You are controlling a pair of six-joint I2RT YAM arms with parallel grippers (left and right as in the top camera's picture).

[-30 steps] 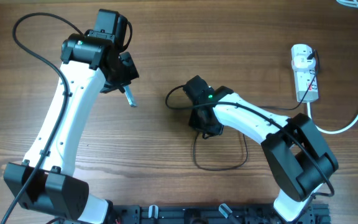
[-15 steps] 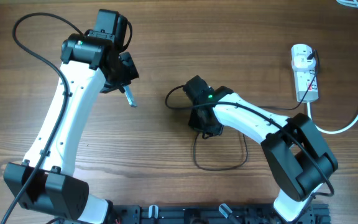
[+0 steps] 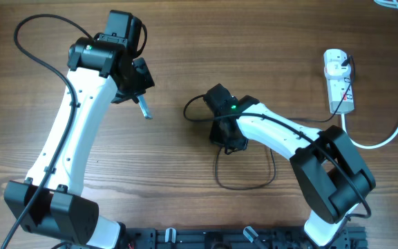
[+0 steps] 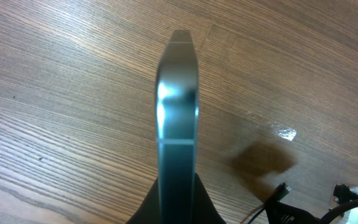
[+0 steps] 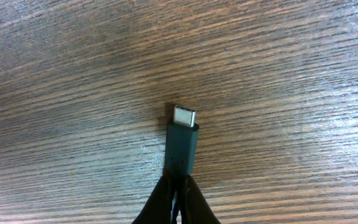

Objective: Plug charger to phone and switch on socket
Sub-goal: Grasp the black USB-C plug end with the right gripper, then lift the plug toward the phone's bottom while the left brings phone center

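As the left gripper clamps a slim grey-teal rectangular smartphone edge-on over the brown wood-grain table, left of ctr, the right gripper is clenched on the thin black charger cable just behind its small silver-tipped connector, mid-table. Cable slack loops toward the near edge. A white elongated plastic power strip w/ a black plug lies far right, well apart from both arms.
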